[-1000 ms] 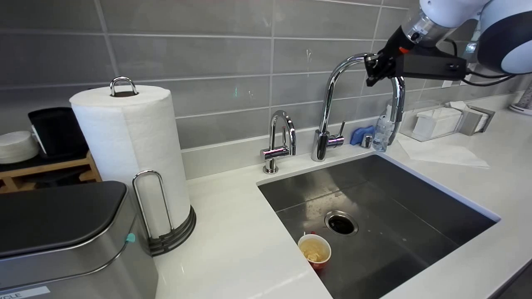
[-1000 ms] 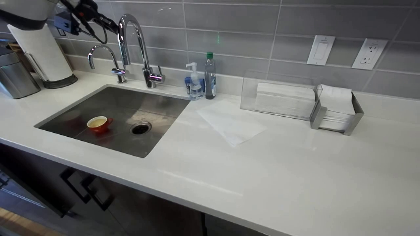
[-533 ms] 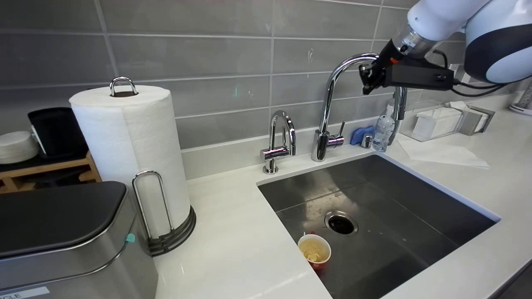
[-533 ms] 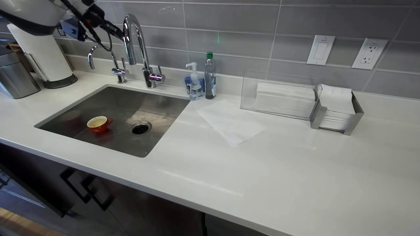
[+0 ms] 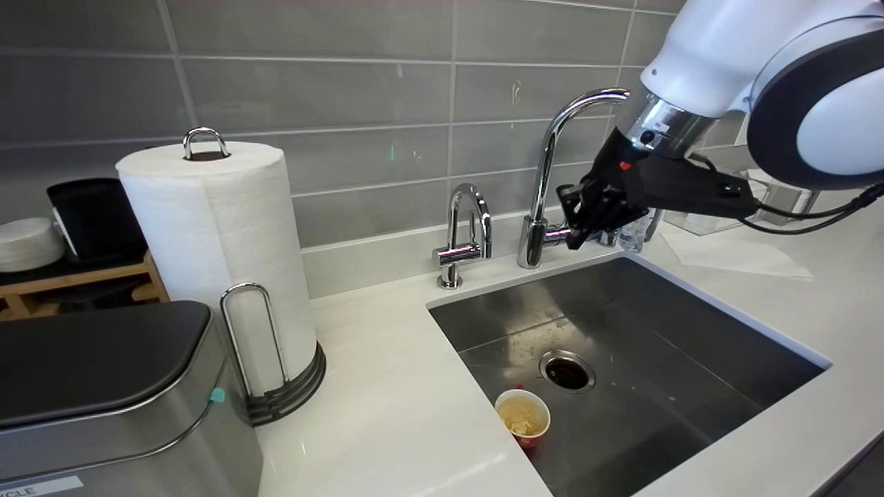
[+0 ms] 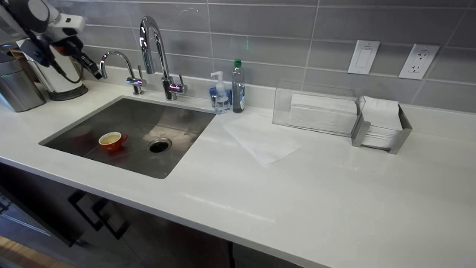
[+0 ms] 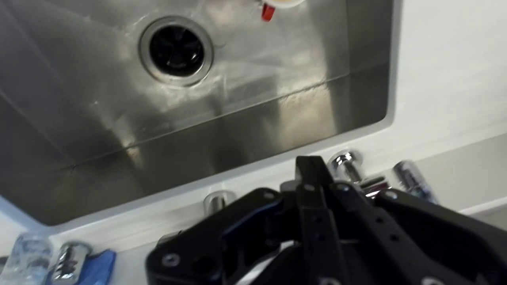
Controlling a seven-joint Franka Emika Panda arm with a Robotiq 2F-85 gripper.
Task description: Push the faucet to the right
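The faucet is tall shiny chrome with a high arched spout. It stands behind the sink in both exterior views [image 5: 543,166] [image 6: 146,48]. Its base shows in the wrist view [image 7: 218,200], partly hidden by my fingers. In an exterior view my arm hides the spout end. My gripper [image 5: 572,217] is black, shut and empty. In an exterior view it overlaps the faucet's side lever; in an exterior view [image 6: 98,74] it hangs to the left of the faucet, apart from the spout. The wrist view shows its fingertips together [image 7: 313,170] above the sink's back edge.
A shorter chrome tap [image 5: 450,255] stands beside the faucet. The steel sink [image 5: 621,331] holds a red cup [image 6: 112,142]. A clear soap bottle [image 6: 222,98] and green-capped bottle [image 6: 238,89] stand behind its rim. A paper towel roll [image 5: 214,262] and napkin holders [image 6: 319,113] are on the counter.
The faucet spout swung slightly right in an exterior view while my gripper was against it. Since then my gripper has moved down and away from the spout, and the faucet has stayed put.
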